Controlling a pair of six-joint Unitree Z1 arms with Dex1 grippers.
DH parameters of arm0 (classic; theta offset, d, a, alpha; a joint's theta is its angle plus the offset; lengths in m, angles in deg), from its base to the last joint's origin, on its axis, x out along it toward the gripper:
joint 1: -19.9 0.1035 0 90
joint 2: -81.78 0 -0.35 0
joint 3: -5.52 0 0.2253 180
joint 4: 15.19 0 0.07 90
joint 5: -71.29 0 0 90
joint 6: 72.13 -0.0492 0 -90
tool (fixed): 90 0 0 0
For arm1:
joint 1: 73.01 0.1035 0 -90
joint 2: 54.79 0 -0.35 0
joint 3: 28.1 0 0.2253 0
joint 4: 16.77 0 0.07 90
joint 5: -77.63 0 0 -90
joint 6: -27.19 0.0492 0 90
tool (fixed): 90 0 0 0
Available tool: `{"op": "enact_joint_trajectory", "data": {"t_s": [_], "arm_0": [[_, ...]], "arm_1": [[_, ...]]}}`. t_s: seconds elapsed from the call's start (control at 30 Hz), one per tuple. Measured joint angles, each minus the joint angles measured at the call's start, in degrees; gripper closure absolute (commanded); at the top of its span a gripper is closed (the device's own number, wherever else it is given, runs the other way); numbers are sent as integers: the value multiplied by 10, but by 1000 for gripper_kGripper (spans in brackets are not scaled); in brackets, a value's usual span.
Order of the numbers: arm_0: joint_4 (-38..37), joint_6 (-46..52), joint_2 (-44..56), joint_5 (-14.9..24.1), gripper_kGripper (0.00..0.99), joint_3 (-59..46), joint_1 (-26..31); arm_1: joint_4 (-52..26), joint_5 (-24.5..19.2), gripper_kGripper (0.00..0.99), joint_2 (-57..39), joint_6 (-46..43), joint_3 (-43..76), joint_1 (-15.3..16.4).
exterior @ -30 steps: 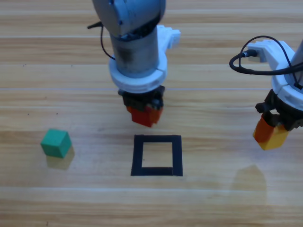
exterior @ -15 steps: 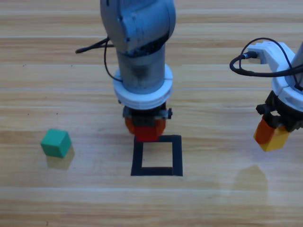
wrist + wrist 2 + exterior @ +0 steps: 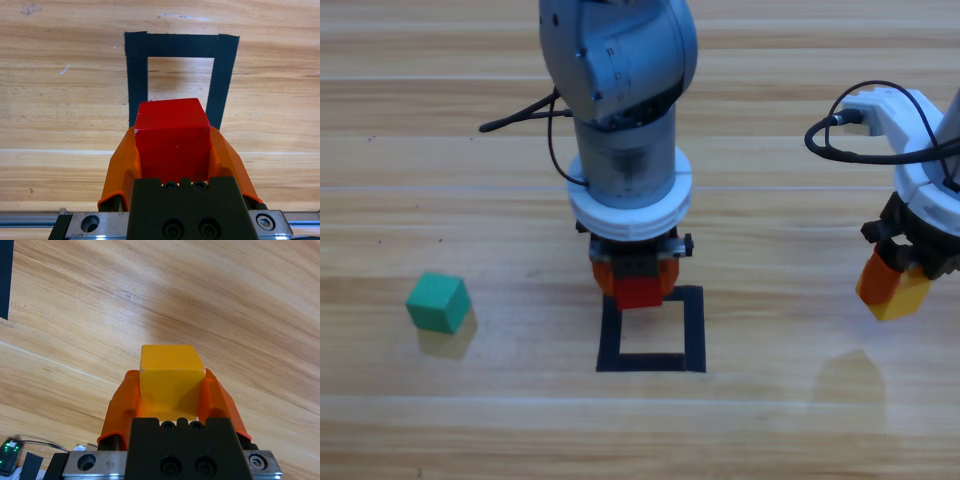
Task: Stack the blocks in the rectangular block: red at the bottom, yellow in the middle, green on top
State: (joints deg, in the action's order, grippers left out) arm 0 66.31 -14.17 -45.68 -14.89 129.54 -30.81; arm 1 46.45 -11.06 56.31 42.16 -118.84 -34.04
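Note:
My left gripper (image 3: 638, 288) is shut on the red cube (image 3: 640, 292), held above the table at the far edge of the black tape rectangle (image 3: 694, 330). In the left wrist view the red cube (image 3: 172, 140) sits between the orange jaws, with the tape rectangle (image 3: 136, 75) just beyond it. Off at the right, my right gripper (image 3: 892, 290) is shut on the yellow cube (image 3: 900, 296), lifted off the wood; the right wrist view shows the yellow cube (image 3: 171, 379) clamped between the jaws. The green cube (image 3: 438, 302) rests on the table at the left.
A black cable (image 3: 850, 140) loops beside the right arm. A corner of black tape (image 3: 6, 275) shows at the left edge of the right wrist view. Bare wood lies between the green cube and the rectangle.
The left arm has carried the red cube toward the rectangle, from behind it to its far edge. The right gripper with the yellow cube has held still.

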Motion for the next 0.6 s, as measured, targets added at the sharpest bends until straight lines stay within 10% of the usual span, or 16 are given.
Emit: {"op": "enact_joint_trajectory", "data": {"t_s": [0.6], "arm_0": [[-47,-3,-41,1,990,-1,-11]], "arm_1": [[0,0,990,0,0,0,0]]}}
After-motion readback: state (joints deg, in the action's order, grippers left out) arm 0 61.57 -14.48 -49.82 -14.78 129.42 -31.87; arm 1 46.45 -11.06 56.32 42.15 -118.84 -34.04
